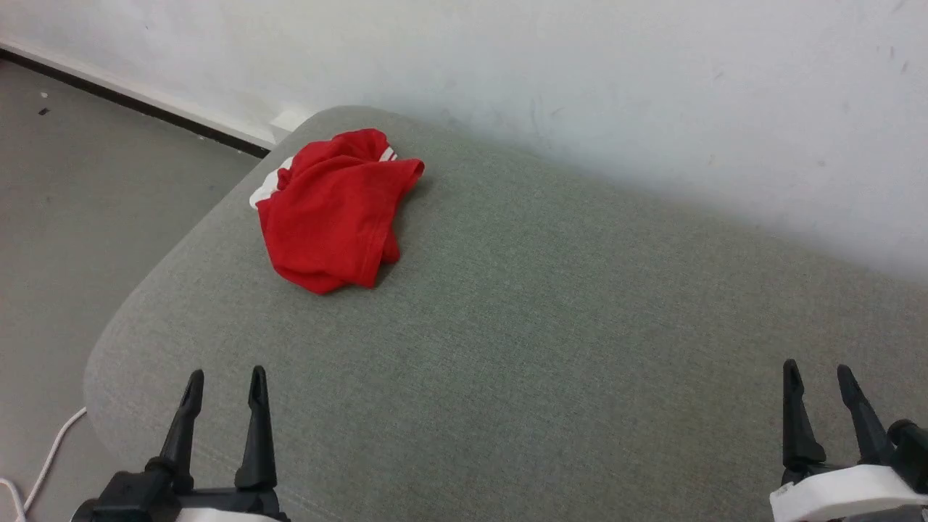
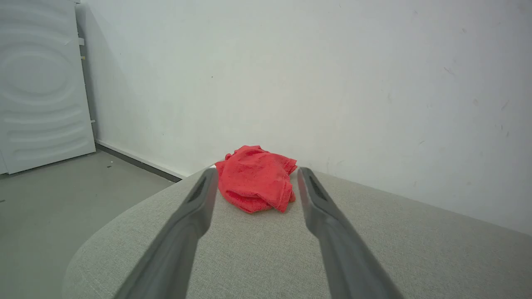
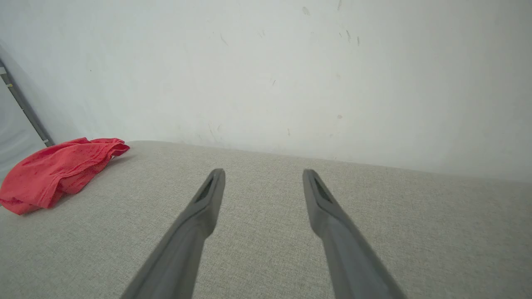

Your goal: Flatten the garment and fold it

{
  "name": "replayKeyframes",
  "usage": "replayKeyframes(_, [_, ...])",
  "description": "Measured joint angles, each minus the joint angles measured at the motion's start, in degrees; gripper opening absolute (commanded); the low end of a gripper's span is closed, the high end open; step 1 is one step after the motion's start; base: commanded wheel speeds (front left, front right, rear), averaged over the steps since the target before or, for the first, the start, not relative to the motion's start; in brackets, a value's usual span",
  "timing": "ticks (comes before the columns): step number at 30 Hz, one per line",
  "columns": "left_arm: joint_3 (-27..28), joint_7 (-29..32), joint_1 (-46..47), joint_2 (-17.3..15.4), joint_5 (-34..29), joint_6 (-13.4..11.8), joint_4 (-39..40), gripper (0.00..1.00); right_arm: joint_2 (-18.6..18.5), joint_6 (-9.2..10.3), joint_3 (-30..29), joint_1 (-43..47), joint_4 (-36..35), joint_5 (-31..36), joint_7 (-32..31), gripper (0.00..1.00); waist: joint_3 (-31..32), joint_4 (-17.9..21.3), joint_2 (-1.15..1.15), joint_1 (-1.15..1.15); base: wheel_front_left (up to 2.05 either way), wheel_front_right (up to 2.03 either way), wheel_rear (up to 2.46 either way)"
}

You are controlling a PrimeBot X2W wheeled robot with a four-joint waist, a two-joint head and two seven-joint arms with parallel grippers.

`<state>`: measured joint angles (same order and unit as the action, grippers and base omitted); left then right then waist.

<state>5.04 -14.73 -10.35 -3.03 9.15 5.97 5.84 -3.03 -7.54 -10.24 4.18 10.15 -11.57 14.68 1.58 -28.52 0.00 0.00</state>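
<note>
1. Leaves the garment [image 1: 330, 217] as a crumpled red heap at the far left corner of the bench [image 1: 544, 326], close to the wall [image 1: 580, 87]; shows a little white trim at the heap's far edge; hides any collar or lettering inside the folds.
2. Holds the left jaws spread wide over the near left edge of the bench, gripping nothing; points them straight at the garment [image 2: 255, 185], which the left wrist view frames between the two fingers [image 2: 183, 232], well apart from both.
3. Holds the right jaws just as wide and just as empty over the near right part of the bench; places the garment [image 3: 54, 174] far off to the side in the right wrist view, well apart from those fingers [image 3: 195, 224].
4. Counts no step as done, judging by how the cloth lies: no sleeve spread out, no hem pulled straight, no fold made.
5. Leaves the whole job ahead: reaching the heap, finding an edge or corner, opening and smoothing the cloth flat, then folding it.
6. Offers plenty of bare bench between jaws and heap for spreading; probably risks cloth sliding off the rounded corner toward the floor [image 1: 72, 217] if dragged that way.
</note>
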Motion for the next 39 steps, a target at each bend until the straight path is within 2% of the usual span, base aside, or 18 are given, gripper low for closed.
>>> replayKeyframes(9, [-1.5, 1.3, 6.4, -1.9, -0.5, 0.1, 3.8, 1.00, 0.0, 0.00, -0.4, -0.1, -0.6, 1.2, 0.0, 1.00, -2.7, 0.8, 0.00, 0.00, 0.00, 0.00, 0.00])
replayKeyframes(12, [-1.4, 3.0, 11.3, -2.8, 0.9, 0.5, 5.0, 1.00, 0.0, 0.00, -0.7, -0.5, -1.0, 1.8, 0.0, 1.00, -4.1, 1.0, 0.00, 0.00, 0.00, 0.00, 0.00])
replayKeyframes(18, [-0.8, 6.3, 23.1, -6.8, 2.8, 0.6, 4.0, 1.00, 0.0, 0.01, -0.7, -2.2, -1.8, 3.3, 0.0, 1.00, -7.3, 1.6, 0.00, 0.01, 0.00, 0.00, 0.00])
replayKeyframes(24, [1.2, 10.9, 34.1, -9.7, 5.3, 0.5, -1.7, 1.00, 0.1, 0.00, -0.7, -4.3, -3.6, 5.3, 0.0, 1.00, -11.1, 2.9, 0.00, 0.01, 0.00, 0.00, 0.00])
replayKeyframes(31, [2.2, 18.6, 45.0, -15.0, 7.1, 0.5, -12.6, 1.00, 0.1, 0.00, -0.7, -6.5, -7.2, 7.7, 0.1, 1.00, -15.7, 5.2, 0.00, 0.02, 0.00, 0.00, 0.00])
replayKeyframes(36, [-0.9, 24.0, 50.6, -19.2, 7.8, 0.7, -20.7, 1.00, 0.1, 0.00, -0.5, -6.9, -9.1, 8.9, 0.0, 1.00, -18.7, 6.9, 0.00, 0.02, 0.00, 0.00, 0.00])
replayKeyframes(39, [-2.9, 28.6, 52.9, -20.4, 10.0, 1.1, -25.9, 1.00, 0.1, 0.00, -0.4, -7.5, -10.3, 9.2, -0.2, 1.00, -20.3, 8.0, 0.00, 0.01, 0.00, 0.00, 0.00])
